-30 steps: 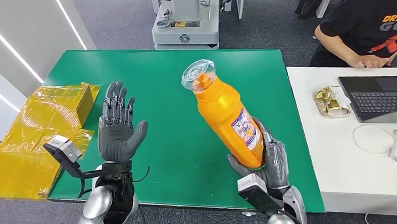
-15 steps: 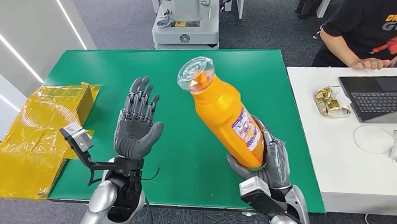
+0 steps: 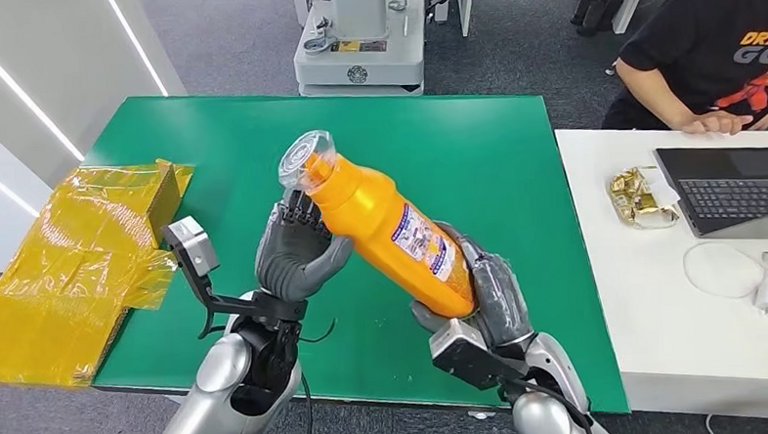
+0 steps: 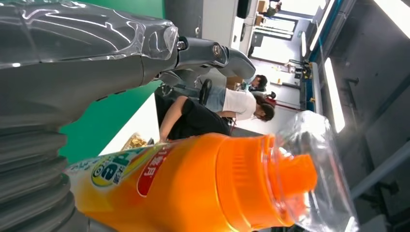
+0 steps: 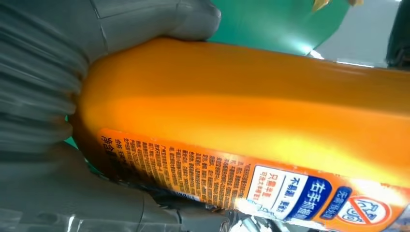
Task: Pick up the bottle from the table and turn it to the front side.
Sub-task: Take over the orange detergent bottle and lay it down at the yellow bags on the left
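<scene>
An orange bottle (image 3: 391, 236) with a clear cap (image 3: 306, 162) is up off the green table (image 3: 494, 144), tilted with its cap toward my left. My right hand (image 3: 491, 300) grips its lower end; the right wrist view has that hand (image 5: 43, 72) wrapped round the bottle (image 5: 251, 121), whose back label of small print faces the camera. My left hand (image 3: 294, 250) stands palm-in against the bottle's upper part, fingers behind the neck. In the left wrist view the fingers stand apart from the bottle (image 4: 193, 188), not closed on it.
A yellow film-wrapped box (image 3: 78, 250) overhangs the table's left edge. A white table (image 3: 697, 311) on the right holds a laptop (image 3: 731, 197) and a snack packet (image 3: 638, 196), with a person (image 3: 715, 46) seated behind it. A machine base (image 3: 358, 42) stands beyond the far edge.
My right hand has tipped the bottle over to the left and lower. My left hand has moved right and now meets the bottle's upper part.
</scene>
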{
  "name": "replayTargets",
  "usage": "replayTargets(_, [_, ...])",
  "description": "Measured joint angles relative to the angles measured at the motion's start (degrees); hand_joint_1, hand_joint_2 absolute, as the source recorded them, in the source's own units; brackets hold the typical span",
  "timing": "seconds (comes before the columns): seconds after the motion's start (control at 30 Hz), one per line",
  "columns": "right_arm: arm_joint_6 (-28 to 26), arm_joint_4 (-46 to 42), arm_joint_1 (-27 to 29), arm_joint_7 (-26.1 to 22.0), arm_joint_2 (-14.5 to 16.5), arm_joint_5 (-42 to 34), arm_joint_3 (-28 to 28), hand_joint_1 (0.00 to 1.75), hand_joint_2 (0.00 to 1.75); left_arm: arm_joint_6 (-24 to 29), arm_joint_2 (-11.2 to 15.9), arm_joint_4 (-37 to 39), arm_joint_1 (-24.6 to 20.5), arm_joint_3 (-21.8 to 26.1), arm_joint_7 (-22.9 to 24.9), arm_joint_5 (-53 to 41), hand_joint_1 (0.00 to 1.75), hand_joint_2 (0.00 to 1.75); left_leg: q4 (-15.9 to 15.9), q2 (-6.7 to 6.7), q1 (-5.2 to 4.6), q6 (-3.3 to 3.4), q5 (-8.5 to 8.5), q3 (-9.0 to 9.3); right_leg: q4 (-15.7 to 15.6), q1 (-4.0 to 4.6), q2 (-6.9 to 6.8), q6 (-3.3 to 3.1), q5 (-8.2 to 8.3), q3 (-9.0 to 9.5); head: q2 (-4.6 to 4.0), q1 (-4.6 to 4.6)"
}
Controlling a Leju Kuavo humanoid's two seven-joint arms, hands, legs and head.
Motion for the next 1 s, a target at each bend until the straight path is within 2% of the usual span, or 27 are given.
replayTargets(0.2, [3.82, 1.85, -2.6, 0.32, -0.02, -0.19, 0.97, 1.75, 1.75, -0.18, -0.21, 1.33, -0.44, 0.02, -0.62, 0.38, 0.0, 1.75, 0.0, 0.01, 0.0, 0.0, 0.0, 0.0, 0.0, 0.0, 0.01, 0.0, 0.0, 0.0, 0.0, 0.0])
replayTargets(0.6, [6.86, 4.42, -5.19, 0.41, 0.0, 0.21, 3.01, 1.75, 1.75, -0.32, -0.35, 2.99, -0.82, 0.02, -0.7, 0.45, 0.0, 1.75, 0.0, 0.0, 0.0, 0.02, 0.02, -0.01, 0.0, 0.0, -0.01, 0.0, 0.0, 0.01, 0.0, 0.0])
replayTargets(1.0, [14.87, 6.04, -8.2, -0.79, -0.21, -1.24, 4.74, 1.75, 1.75, -0.45, -0.33, 4.16, -0.57, 0.04, -1.15, 0.17, 0.0, 1.75, 0.01, 0.0, 0.0, 0.02, 0.02, 0.0, 0.0, 0.0, 0.01, 0.0, 0.0, 0.0, 0.0, 0.01])
